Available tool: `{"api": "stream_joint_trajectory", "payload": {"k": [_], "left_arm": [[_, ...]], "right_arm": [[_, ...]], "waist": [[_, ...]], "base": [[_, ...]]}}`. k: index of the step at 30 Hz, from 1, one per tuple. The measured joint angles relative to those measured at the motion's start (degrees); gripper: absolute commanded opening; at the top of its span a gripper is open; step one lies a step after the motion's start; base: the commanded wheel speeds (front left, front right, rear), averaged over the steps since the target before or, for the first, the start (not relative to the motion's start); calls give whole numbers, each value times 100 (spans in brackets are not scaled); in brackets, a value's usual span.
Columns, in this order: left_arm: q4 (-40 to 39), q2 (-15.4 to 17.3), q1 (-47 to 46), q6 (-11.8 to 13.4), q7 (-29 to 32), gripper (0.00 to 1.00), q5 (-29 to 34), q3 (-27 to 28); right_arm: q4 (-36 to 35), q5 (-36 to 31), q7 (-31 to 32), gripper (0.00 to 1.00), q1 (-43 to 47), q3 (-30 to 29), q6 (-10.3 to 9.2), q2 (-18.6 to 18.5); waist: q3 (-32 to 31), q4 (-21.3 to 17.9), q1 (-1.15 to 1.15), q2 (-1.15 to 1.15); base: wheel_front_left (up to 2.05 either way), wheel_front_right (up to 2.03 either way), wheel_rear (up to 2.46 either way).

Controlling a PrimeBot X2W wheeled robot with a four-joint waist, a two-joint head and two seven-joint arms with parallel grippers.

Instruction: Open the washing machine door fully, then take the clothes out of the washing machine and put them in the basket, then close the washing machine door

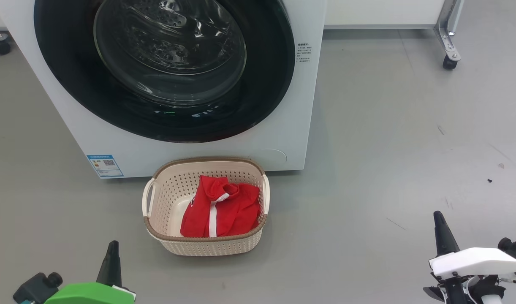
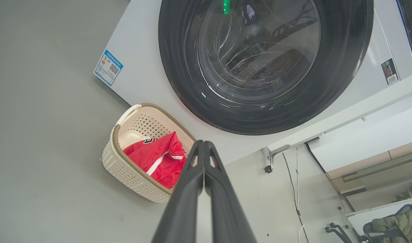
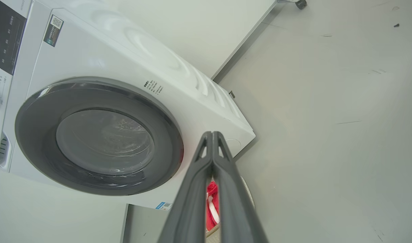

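The washing machine [image 1: 283, 139] stands ahead with its black-ringed glass door [image 1: 165, 63] lying flat against its front, closed. On the floor just before it sits the cream basket [image 1: 207, 247], and the red clothes [image 1: 222, 207] lie bunched inside it. My left gripper [image 1: 112, 245] is at the lower left, shut and empty, well short of the basket. My right gripper [image 1: 438, 215] is at the lower right, also shut and empty. The left wrist view shows the door [image 2: 266, 111], the basket [image 2: 131, 172] and the clothes [image 2: 158, 158] beyond my shut gripper [image 2: 203, 142]. In the right wrist view my shut gripper [image 3: 212, 133] points at the washer [image 3: 108, 67].
Grey floor stretches open to the right of the washer [image 1: 410, 147]. A castor on a metal leg [image 1: 450, 63] stands at the far right, another wheel [image 1: 0, 46] at the far left. A blue label [image 1: 105, 165] marks the washer's lower front.
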Motion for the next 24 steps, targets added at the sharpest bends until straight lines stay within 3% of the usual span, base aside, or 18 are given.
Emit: {"api": "stream_joint_trajectory", "payload": {"k": [24], "left_arm": [[225, 49, -293, -358, 394, 0, -1825, 358]], "right_arm": [[211, 1744, 412, 0, -260, -421, 102, 19]], "waist": [[1, 57, 0, 0]], "base": [[0, 0, 0]]}}
